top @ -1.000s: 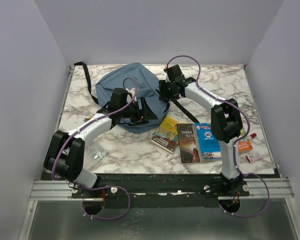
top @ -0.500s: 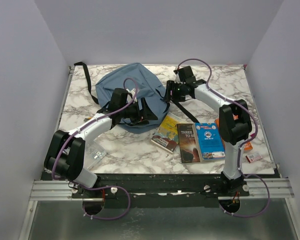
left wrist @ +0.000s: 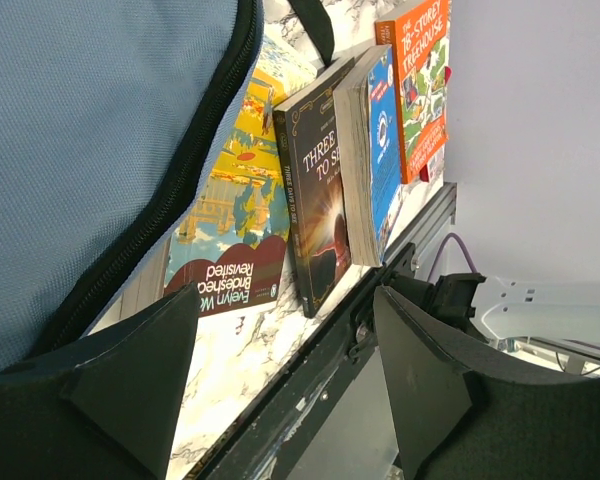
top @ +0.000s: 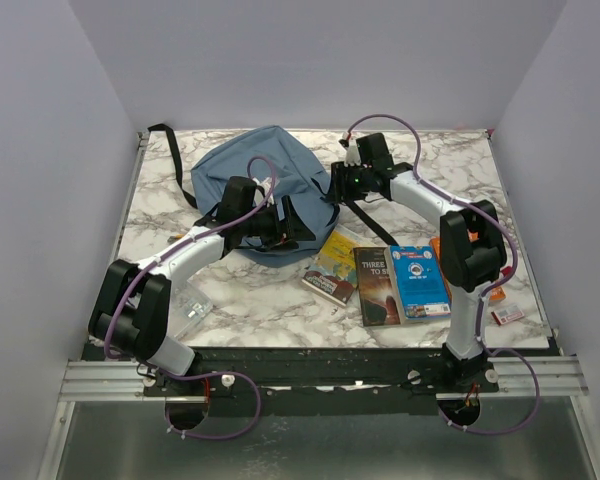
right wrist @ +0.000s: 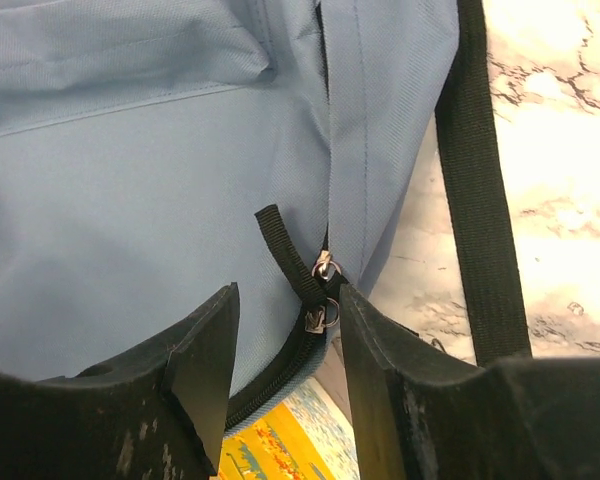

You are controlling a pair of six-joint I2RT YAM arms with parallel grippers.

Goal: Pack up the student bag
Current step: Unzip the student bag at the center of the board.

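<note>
Toward the far edge of the desk (top: pixel 460 165), left of centre, the student bag (top: pixel 250 170), slumped flat, with a row of books (top: pixel 375 285) just beside its near right side, reaching toward the near right corner. At the bag's near side, left jaws spread wide with nothing between them, the bag's black zip trim (left wrist: pixel 185 165) running alongside one finger. At the bag's right side, right jaws parted around the black zip pull tab (right wrist: pixel 290 250), a gap on either side of it.

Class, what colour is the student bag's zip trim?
Black; the zip trim shows clearest in the left wrist view.
</note>
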